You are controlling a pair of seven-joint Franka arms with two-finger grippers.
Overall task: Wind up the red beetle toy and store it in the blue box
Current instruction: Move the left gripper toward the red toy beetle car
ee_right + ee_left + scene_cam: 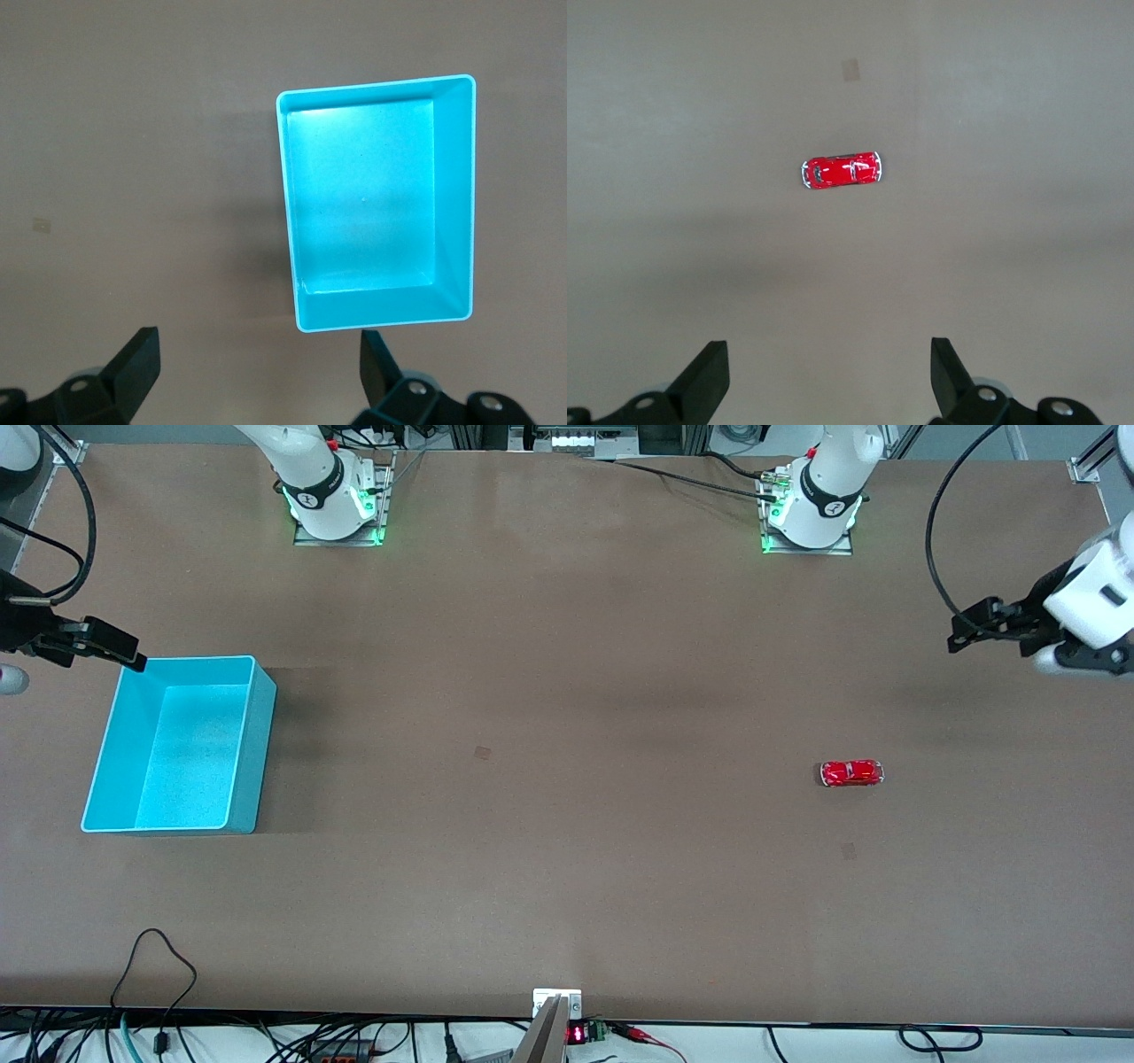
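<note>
The red beetle toy (850,773) stands on its wheels on the brown table toward the left arm's end; it also shows in the left wrist view (841,170). The blue box (252,753) stands empty toward the right arm's end and shows in the right wrist view (381,86). My left gripper (957,636) hangs open and empty in the air over bare table at the left arm's end, apart from the toy (830,354). My right gripper (135,659) hangs open and empty over the box's corner nearest the right arm's end (257,345).
The arm bases (337,505) (811,514) stand along the table's edge farthest from the front camera. Cables (159,974) and a small fixture (556,1005) lie at the table's edge nearest that camera. A faint square mark (482,753) is on the table's middle.
</note>
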